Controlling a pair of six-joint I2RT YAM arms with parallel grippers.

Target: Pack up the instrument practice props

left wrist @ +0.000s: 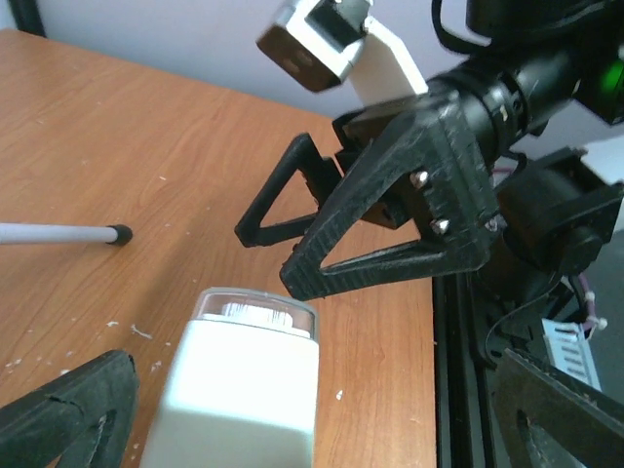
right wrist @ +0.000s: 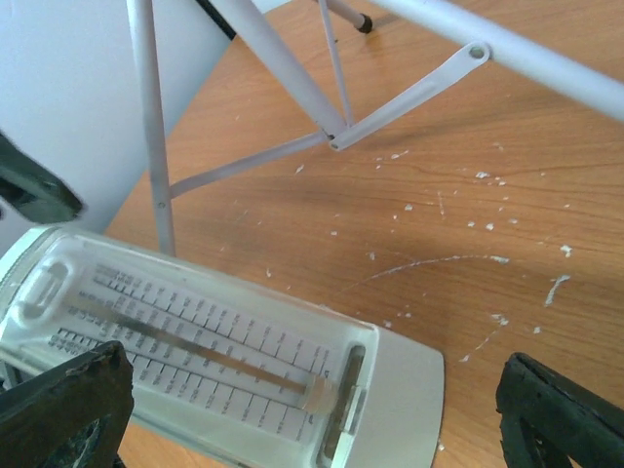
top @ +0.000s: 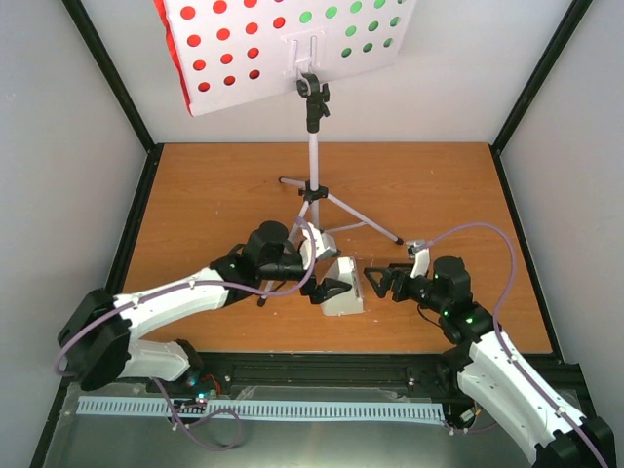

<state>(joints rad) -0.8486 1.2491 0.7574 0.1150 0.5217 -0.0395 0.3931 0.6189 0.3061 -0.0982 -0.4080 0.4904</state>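
The white perforated music stand (top: 292, 49) stands at the back on a thin silver tripod (top: 314, 190). A red sheet (top: 219, 44) and a green sheet (top: 351, 29) show through its holes. The small white metronome (top: 343, 290) sits on the table in front of the tripod. My left gripper (top: 330, 283) is open around it from the left; its white back (left wrist: 244, 390) lies between the fingers (left wrist: 68, 419). My right gripper (top: 378, 283) is open just right of it and faces its clear cover (right wrist: 195, 341). My right gripper also shows in the left wrist view (left wrist: 283, 253).
The wooden table (top: 195, 195) has a black frame and white walls on three sides. Tripod legs (right wrist: 283, 151) spread low over the table just behind the metronome; one foot (left wrist: 119, 234) shows left of it. A black rail (top: 322, 366) runs along the near edge.
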